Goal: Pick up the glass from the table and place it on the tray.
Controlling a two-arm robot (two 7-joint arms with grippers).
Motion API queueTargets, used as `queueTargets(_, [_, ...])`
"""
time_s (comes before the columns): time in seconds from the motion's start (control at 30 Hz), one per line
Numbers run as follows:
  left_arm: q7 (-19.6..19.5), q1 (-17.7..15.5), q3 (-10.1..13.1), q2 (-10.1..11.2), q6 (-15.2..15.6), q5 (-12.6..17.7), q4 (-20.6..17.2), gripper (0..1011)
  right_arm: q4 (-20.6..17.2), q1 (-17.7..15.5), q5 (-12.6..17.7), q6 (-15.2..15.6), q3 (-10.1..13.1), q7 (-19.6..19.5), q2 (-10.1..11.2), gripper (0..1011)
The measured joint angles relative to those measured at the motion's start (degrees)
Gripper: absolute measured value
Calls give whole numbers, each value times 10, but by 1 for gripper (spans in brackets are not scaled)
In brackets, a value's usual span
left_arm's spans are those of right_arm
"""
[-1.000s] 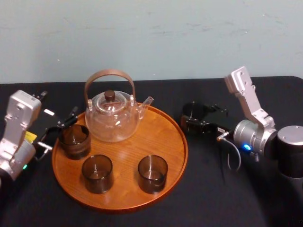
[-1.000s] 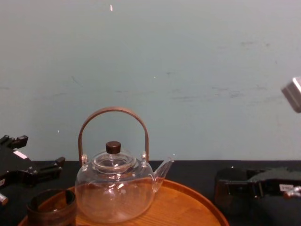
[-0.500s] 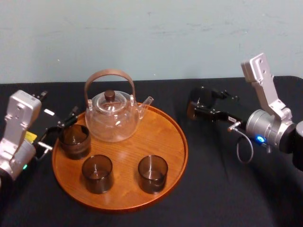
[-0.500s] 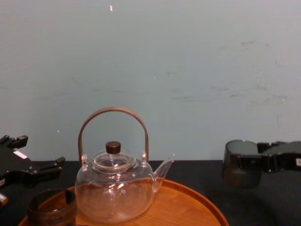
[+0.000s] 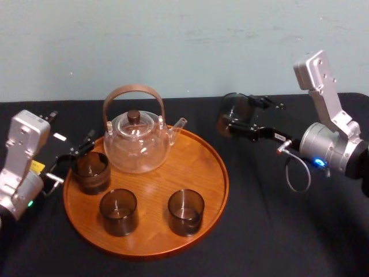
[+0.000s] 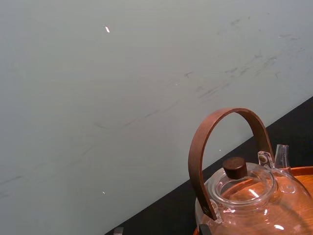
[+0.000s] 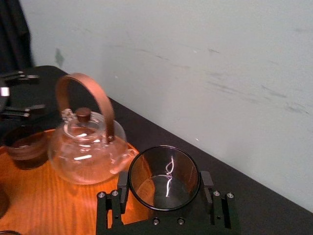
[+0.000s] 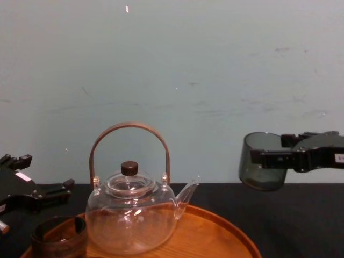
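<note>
Glass (image 8: 260, 171): upright, mouth up, carried in the air above the table (image 5: 259, 231); it is to the right of the tray (image 5: 222, 184) and not yet over it.
Right gripper (image 5: 233, 123): clamped on the glass, one finger on each side of the wall, close under the lip.
Left gripper (image 5: 81, 151): idle at the tray's left edge, just beside the brownish cup (image 5: 91, 171); jaws apart, holding nothing.
Tray load: a glass teapot (image 5: 136, 144), the brownish cup and two dark tumblers (image 5: 119, 212); bare wood shows on the right part, near the spout.
Handling: probably light and stiff; the smooth straight wall looks slippery and the glass can break; the present hold on opposite sides of the wall seems right, with moderate squeeze.
Next move: likely across the rim and gently down on the bare wood; the teapot spout is the thing to avoid.
</note>
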Motion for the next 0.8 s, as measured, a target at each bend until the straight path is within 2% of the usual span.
queueTargets(0.37, [0,0,0,0,0,0,0,1001,-4,12,2,-5,-36,20,2,882])
queueTargets(0.4, [0,0,0,0,0,0,0,1001,-1,15,3,-7,-42,24,2,882])
queueTargets(0.43, [0,0,0,0,0,0,0,1001,18,29,9,-30,-76,61,4,882])
queueTargets(0.8, [0,0,0,0,0,0,0,1001,58,43,22,-55,-107,92,-1,882])
